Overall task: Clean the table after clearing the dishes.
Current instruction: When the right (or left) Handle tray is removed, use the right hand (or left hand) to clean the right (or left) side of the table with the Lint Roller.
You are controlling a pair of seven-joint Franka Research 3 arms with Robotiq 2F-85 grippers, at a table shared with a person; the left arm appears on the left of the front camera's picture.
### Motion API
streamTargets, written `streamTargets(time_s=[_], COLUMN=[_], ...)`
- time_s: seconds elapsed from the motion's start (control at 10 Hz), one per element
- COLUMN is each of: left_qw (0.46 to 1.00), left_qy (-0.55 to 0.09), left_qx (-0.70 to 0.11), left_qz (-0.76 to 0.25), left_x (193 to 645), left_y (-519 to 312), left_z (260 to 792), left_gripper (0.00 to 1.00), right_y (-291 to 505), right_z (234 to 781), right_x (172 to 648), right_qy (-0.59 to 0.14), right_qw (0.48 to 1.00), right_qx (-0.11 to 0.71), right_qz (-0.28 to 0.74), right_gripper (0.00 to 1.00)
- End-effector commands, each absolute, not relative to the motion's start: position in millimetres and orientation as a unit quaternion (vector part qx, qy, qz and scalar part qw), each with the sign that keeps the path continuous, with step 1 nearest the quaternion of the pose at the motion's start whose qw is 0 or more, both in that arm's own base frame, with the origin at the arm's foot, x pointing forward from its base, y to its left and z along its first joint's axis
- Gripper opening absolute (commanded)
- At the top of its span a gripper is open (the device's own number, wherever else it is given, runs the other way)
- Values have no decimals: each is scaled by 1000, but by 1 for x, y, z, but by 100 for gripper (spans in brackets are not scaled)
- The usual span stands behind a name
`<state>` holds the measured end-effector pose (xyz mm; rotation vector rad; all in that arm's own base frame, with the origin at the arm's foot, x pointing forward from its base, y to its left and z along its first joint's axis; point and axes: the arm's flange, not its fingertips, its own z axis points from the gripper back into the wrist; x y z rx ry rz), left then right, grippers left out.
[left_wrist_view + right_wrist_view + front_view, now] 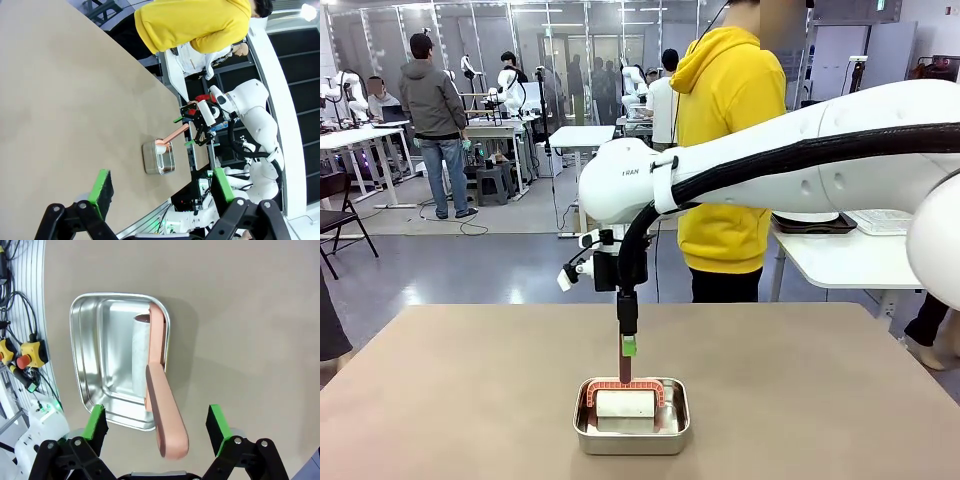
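Note:
The tan table [440, 400] carries a small steel pan [632, 438] near its front edge. In the pan lies a white cleaning roller [625, 405] with a pink frame, and its pink handle [625, 365] stands up out of it. My right gripper [628, 335] hangs straight above the handle. In the right wrist view the handle [165, 415] rises between the green pads of my right gripper [156, 427], whose jaws are open and clear of it on both sides. My left gripper [162, 190] is open and holds nothing, high over the table, far from the pan [159, 159]. The dishes are out of view.
A person in a yellow hoodie [725, 150] stands at the far side of the table. White-topped tables [850, 255] stand behind, to the right. Cables and red stop buttons [22, 357] sit just past the table's near edge.

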<state>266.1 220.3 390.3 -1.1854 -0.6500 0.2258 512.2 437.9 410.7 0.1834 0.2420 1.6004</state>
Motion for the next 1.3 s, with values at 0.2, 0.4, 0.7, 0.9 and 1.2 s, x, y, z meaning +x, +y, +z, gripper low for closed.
streamTargets(time_s=[0.2,0.4,0.7,0.9,1.2], left_qw=[771,771,771,771,771], left_qy=[-298,-298,-298,-298,-298], left_qx=[-552,-552,-552,-552,-552], left_qz=[112,112,112,112,112], left_x=[264,264,264,264,264], left_y=[221,221,221,221,221], left_z=[395,395,395,395,395], left_gripper=[100,100,100,100,100], right_y=[446,443,442,441,439], right_z=[411,412,411,412,411], right_x=[511,511,511,511,511], right_qy=[115,114,108,105,109], right_qw=[693,695,694,697,704], right_qx=[68,65,66,68,73], right_qz=[709,707,708,707,699], right_gripper=[100,84,51,31,5])
